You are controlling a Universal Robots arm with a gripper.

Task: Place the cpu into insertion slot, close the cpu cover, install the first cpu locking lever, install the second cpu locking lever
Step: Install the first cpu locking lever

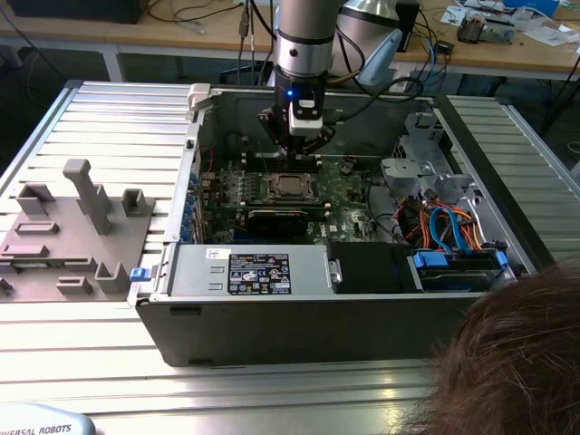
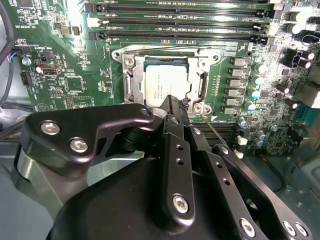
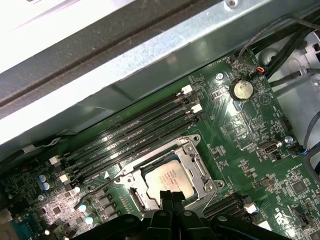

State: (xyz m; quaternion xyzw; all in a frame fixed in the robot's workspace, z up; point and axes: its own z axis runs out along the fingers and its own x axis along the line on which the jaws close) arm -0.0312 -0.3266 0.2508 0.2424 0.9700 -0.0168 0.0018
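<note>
The cpu lies flat in the insertion slot on the green board, and is also seen from the first wrist view as the cpu. The cpu cover is down around it, its window showing the chip's silver top. One thin wire lever lies along the socket's side next to the memory slots. Another wire lever runs out from a socket corner; I cannot tell whether it is latched. My gripper is shut, with its tips together just above the socket's edge beside that lever. From outside, my gripper hangs over the socket.
The board sits deep in an open computer case with metal walls. Long black memory slots flank the socket, and capacitors stand beside it. Cables and a drive bay fill the exterior view's right. A person's head is at the front right.
</note>
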